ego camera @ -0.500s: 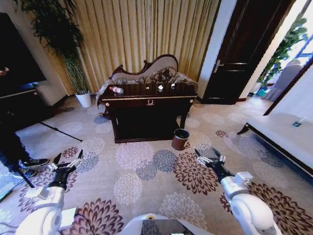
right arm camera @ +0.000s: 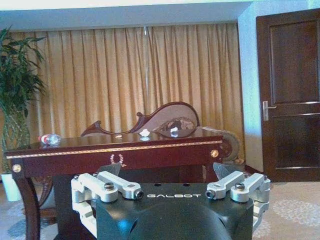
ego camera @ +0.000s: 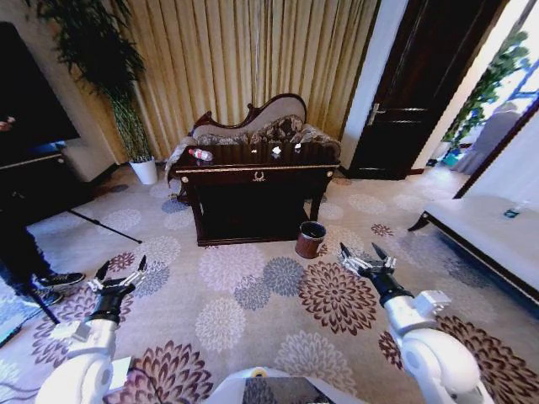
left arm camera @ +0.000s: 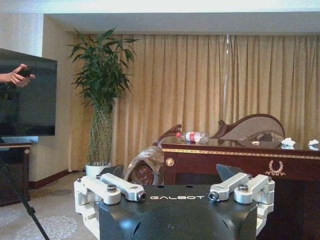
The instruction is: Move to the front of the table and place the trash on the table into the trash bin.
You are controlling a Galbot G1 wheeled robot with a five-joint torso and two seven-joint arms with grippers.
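Observation:
The dark glossy table [ego camera: 257,175] with gold trim stands across the carpet ahead. On its top a clear bottle [ego camera: 200,155] with a red label lies at the left, and two white paper scraps [ego camera: 276,151] [ego camera: 297,147] lie right of centre. The reddish-brown trash bin [ego camera: 311,239] stands on the floor by the table's front right leg. My left gripper [ego camera: 120,273] and right gripper [ego camera: 365,255] hover just above table-top height, both open and holding nothing. From the wrists, the left gripper [left arm camera: 169,172] faces the bottle [left arm camera: 192,136]; the right gripper [right arm camera: 165,171] faces the scraps [right arm camera: 144,133].
A carved sofa [ego camera: 253,122] stands behind the table, against the curtains. A plant in a white pot [ego camera: 145,171] is at the back left, beside a black cabinet [ego camera: 34,181] and a tripod leg [ego camera: 101,225]. A dark door [ego camera: 413,101] and a white bench [ego camera: 488,236] lie to the right. Flowered carpet stretches up to the table.
My right gripper has risen a little and shifted slightly right, its fingers still open. The left gripper and the room look the same.

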